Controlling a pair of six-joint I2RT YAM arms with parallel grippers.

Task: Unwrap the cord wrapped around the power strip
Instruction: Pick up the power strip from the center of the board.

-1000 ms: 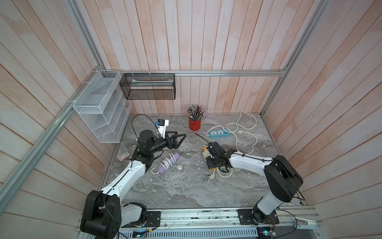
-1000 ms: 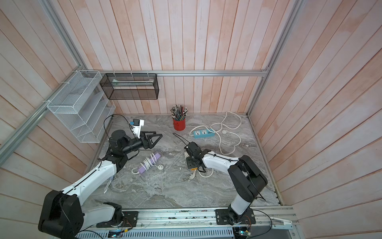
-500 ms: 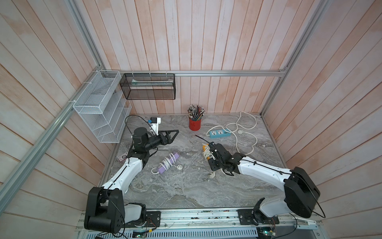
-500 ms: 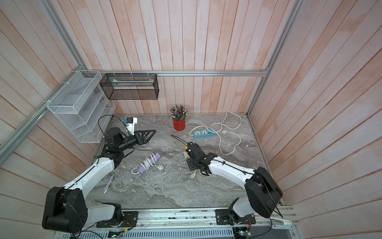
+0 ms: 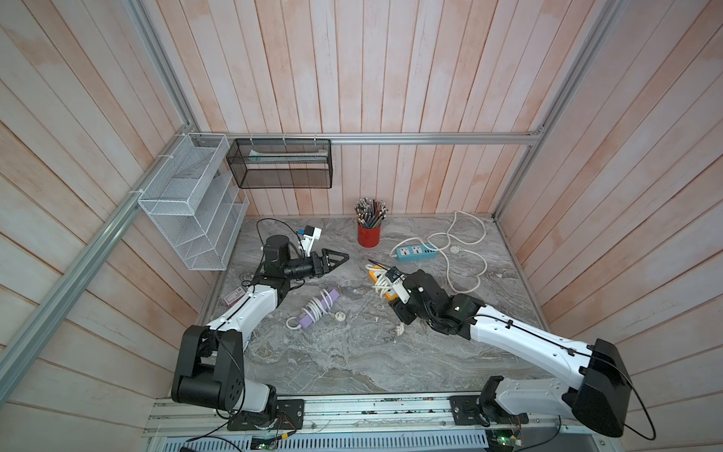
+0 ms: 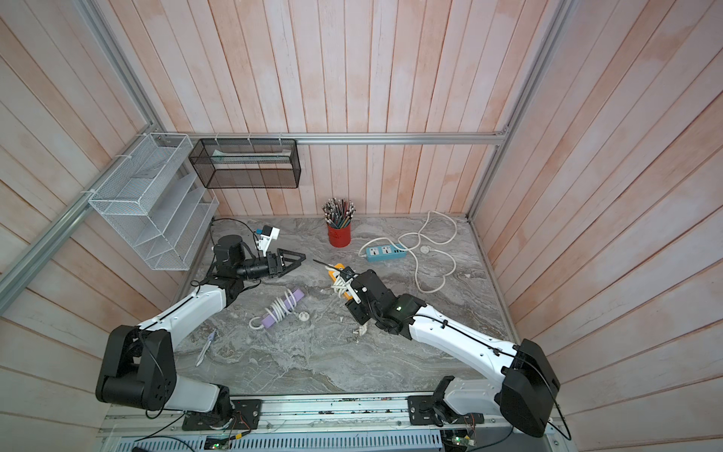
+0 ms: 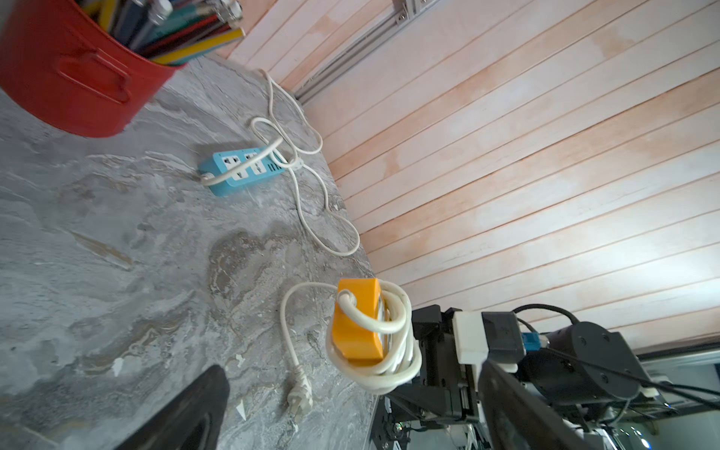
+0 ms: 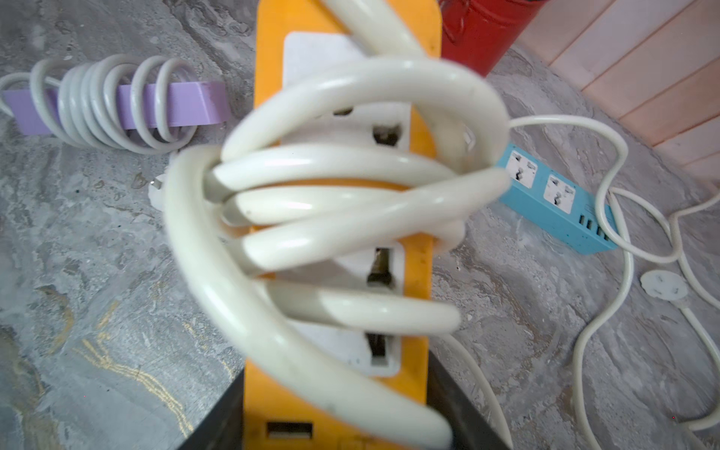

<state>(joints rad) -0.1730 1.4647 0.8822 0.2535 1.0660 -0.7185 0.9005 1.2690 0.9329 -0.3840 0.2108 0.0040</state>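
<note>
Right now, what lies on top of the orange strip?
White cord loops over the orange strip; a few sockets show between the loops, and whatever is beneath them is hidden.

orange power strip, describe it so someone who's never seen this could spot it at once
On the marble table, look in front of the red pencil cup: the orange power strip sits in the right gripper. The purple strip and blue strip lie free on the table; only this one is orange and gripped.
</note>
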